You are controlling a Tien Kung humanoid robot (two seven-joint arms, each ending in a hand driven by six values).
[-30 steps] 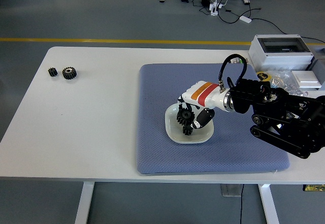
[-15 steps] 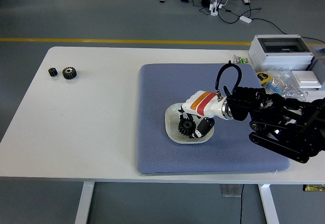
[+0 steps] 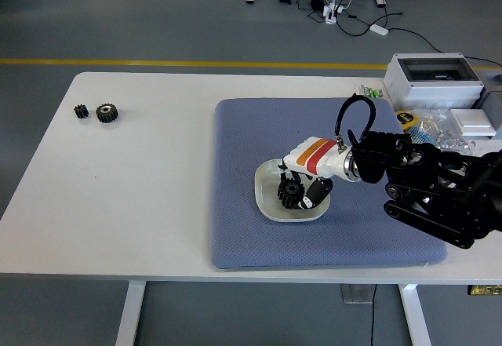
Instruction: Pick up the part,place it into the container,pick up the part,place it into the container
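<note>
A white bowl (image 3: 267, 209) sits in the middle of a blue mat (image 3: 243, 142). My right hand (image 3: 302, 187) reaches into the bowl from the right, white with orange and red stripes on its back. Its fingers are curled around a black gear (image 3: 290, 192) that is low inside the bowl; I cannot tell whether the gear touches the bottom. Two more black gears lie far off at the table's left end, a small one (image 3: 81, 111) beside a larger one (image 3: 107, 112). My left arm does not show.
A grey lidded box (image 3: 435, 76) stands at the back right, with bagged small items (image 3: 427, 123) and a white box (image 3: 478, 122) next to it. My black right forearm (image 3: 439, 193) covers the mat's right edge.
My right hand lowered the gear from above the bowl's rim down into the bowl, then shifted slightly right and up with the gear still between its fingers.
</note>
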